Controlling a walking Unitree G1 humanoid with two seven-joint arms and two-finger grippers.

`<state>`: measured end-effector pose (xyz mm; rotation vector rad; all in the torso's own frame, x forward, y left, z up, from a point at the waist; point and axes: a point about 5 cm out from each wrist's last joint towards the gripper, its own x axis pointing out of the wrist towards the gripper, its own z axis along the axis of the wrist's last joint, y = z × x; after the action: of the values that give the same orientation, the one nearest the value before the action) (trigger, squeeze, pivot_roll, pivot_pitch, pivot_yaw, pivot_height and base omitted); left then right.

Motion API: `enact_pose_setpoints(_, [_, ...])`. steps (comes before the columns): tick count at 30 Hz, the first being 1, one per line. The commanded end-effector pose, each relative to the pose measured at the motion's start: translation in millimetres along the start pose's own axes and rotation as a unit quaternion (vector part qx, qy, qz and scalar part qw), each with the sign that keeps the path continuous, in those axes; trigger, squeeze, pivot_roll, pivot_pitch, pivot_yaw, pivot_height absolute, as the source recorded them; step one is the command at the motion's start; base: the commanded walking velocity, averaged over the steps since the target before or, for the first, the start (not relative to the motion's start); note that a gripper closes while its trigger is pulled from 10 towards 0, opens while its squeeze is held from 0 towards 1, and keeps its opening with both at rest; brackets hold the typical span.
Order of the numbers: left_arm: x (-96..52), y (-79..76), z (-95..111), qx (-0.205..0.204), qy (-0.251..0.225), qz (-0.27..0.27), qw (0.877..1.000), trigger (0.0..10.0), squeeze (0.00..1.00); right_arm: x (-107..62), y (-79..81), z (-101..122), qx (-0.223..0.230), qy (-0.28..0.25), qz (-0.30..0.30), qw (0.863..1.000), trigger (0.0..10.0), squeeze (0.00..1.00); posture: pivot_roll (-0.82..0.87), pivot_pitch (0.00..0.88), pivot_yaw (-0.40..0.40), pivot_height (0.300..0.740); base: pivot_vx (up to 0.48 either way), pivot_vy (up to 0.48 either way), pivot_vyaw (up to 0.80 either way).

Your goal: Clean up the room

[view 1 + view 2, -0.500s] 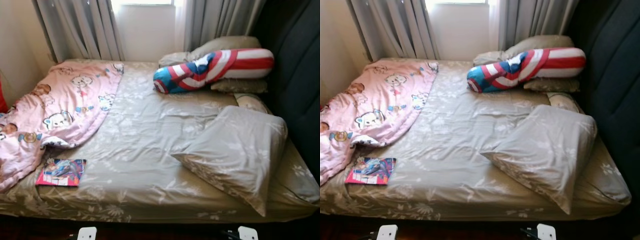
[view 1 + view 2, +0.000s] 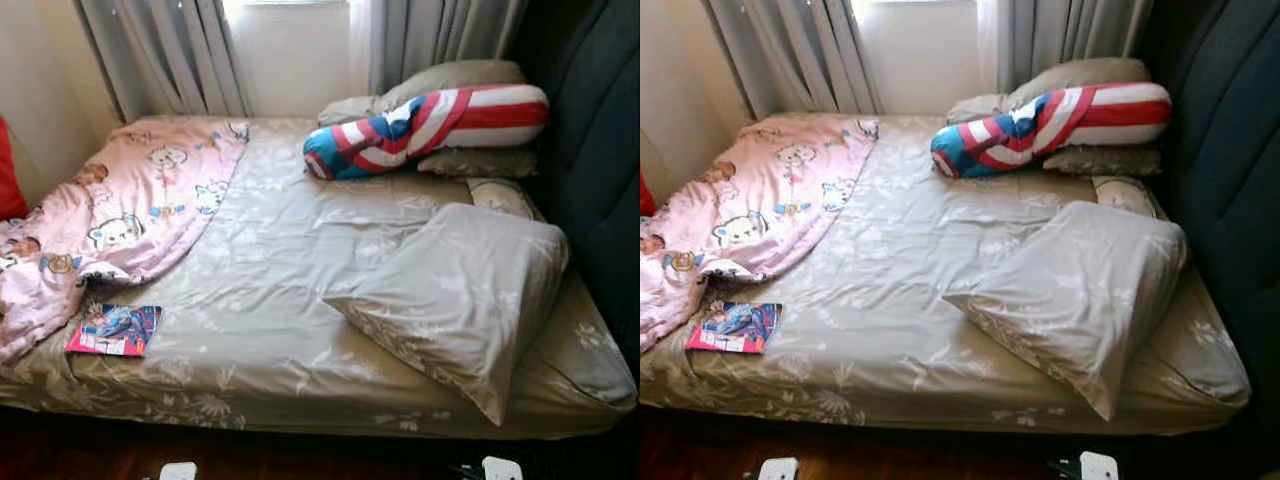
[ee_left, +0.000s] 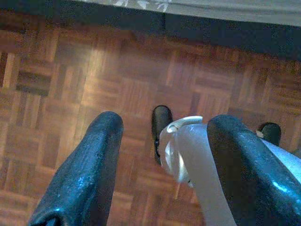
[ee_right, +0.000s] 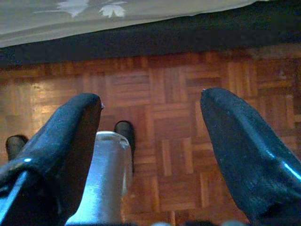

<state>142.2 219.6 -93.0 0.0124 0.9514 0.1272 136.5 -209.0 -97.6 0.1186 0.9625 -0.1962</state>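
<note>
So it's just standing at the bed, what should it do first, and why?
Probably step toward the bed's left corner and reach for the magazine. It lies loose on the sheet by the pink blanket, nearest the edge, while the left end effector and right end effector hang open over the parquet floor.

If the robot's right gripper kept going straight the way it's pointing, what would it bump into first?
Probably the wooden parquet floor. The open right gripper hangs pointing down at it, with nothing between its fingers, though the distance is hard to judge.
</note>
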Motion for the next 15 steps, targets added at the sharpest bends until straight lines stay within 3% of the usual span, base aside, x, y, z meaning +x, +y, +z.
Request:
enact_pose_setpoints(1, [0.6, 3.2, 3, -0.001, -0.002, 0.004, 1.000, 10.0, 0.00, 0.1, -1.3, 1, -0.001, 0.000, -0.001, 1.000, 10.0, 0.00, 0.00, 0.000, 0.004, 0.740, 0.000, 0.000, 0.00])
enact_pose_setpoints(9, [4.7, -2.9, 17, -0.008, -0.018, -0.002, 1.000, 10.0, 0.00, 0.3, -1.7, 2, -0.002, 0.000, -0.001, 1.000, 10.0, 0.00, 0.00, 0.000, -0.002, 0.740, 0.000, 0.000, 0.00])
enact_pose_setpoints(15, [5.3, -4.9, 19, -0.004, -0.019, -0.003, 1.000, 10.0, 0.00, 0.5, -2.0, 1, -0.002, 0.006, -0.002, 1.000, 10.0, 0.00, 0.00, 0.000, -0.005, 0.740, 0.000, 0.000, -0.67])
